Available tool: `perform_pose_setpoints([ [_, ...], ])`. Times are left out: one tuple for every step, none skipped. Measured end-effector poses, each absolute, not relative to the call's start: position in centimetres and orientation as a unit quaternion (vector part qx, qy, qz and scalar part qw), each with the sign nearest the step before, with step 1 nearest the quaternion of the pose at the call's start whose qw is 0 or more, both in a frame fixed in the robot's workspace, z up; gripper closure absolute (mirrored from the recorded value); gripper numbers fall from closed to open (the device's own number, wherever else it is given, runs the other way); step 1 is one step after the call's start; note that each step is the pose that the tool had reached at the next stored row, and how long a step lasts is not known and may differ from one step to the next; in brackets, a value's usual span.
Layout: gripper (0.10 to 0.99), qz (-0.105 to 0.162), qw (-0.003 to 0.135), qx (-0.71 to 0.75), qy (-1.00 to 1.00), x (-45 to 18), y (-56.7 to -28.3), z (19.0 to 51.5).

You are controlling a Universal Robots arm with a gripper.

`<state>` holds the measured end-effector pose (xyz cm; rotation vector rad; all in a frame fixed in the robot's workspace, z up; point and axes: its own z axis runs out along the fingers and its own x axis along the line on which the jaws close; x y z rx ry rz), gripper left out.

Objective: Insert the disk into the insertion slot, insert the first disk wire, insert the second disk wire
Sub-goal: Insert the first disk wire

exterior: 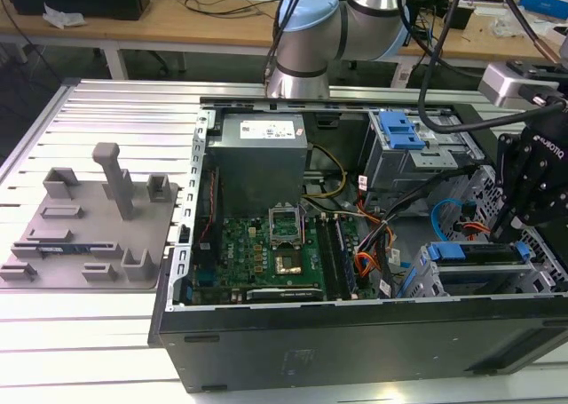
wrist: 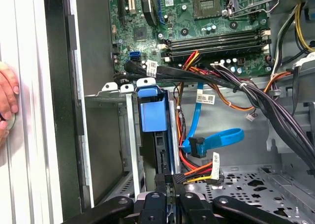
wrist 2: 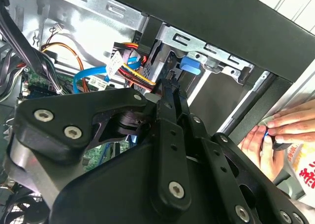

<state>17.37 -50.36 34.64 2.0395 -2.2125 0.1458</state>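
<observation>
A black sheet-metal computer case [exterior: 355, 333] lies open on the ribbed aluminium surface [exterior: 115, 111], toward the exterior view's right edge. Beside it, toward the surface's other edge, sits a matt grey moulded fixture plate [exterior: 89, 217] with upright posts and pockets. Inside the case are a green circuit board [exterior: 266, 244], a boxy grey power supply [exterior: 262, 151] with a white printed sticker, and a tall grey bay with a blue latch [exterior: 399, 130]. The low grey perforated insertion slot [exterior: 419, 278] is in the case's corner nearest the tool. It holds the disk [wrist: 153, 116] standing on edge, with the glossy bright blue plastic carrier end showing above the cage's folded metal tabs. The black jointed tool [wrist 2: 171, 86] hangs just over this cage. Its narrow fingers are drawn together and pinch the black plug [wrist: 180, 177] of a red, orange and yellow wire bundle [wrist: 199, 171], close against the disk's edge. A flat bright blue cable [wrist: 221, 137] loops loose beside the cage, its black connector hanging unplugged over the perforated case floor. Small white tags [wrist: 202, 97] hang on several cables, their print too fine to read. A person's hand [wrist 2: 273, 130] rests on the surface just outside the case wall.
</observation>
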Motion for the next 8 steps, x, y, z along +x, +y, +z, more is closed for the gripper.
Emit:
perform_pose_setpoints([
  [0.918,0.048,0.064,0.676,-0.733,17.37,-50.37,34.62],
  [0.918,0.048,0.064,0.676,-0.733,17.37,-50.37,34.6],
  [0.918,0.048,0.064,0.676,-0.733,17.37,-50.37,34.57],
  [0.918,0.048,0.064,0.676,-0.733,17.37,-50.38,34.54],
  [0.918,0.048,0.064,0.676,-0.733,17.37,-50.38,34.52],
  [0.918,0.048,0.064,0.676,-0.733,17.37,-50.38,34.49],
  [0.918,0.048,0.064,0.676,-0.733,17.37,-50.38,34.45],
  [0.918,0.048,0.064,0.676,-0.733,17.37,-50.39,34.4],
])
